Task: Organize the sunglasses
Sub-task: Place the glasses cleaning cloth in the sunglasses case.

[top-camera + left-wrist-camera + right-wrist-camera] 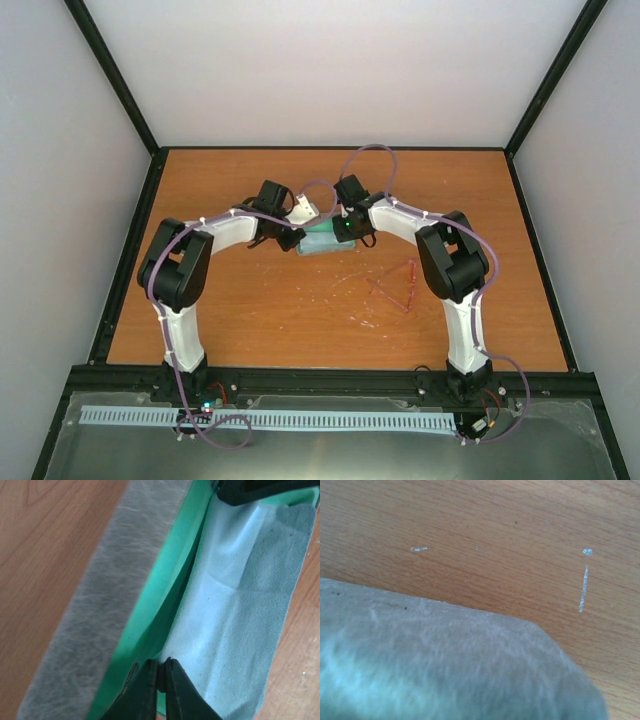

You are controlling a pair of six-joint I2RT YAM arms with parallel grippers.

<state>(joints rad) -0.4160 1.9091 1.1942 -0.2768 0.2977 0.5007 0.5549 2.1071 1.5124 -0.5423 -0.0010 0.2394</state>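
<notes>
Our left tool (160, 665) is clenched, its fingertips all but meeting at the near corner of the light blue cloth (240, 590); we cannot tell whether it nips the fabric. The cloth lies over the near edge of the open grey case (95, 610), against its green lining. Our right tool (343, 230) sits at the case's other end, and we cannot tell its grip. The sunglasses (405, 290) lie on the worktop (250, 310) outside the case, to its right and nearer us: one slim red line runs near-to-far, another slants left.

Left hand (290, 232) and right hand (348, 228) meet at the grey case (320, 245); red sunglasses (398, 287) lie apart on the table (250, 320).
</notes>
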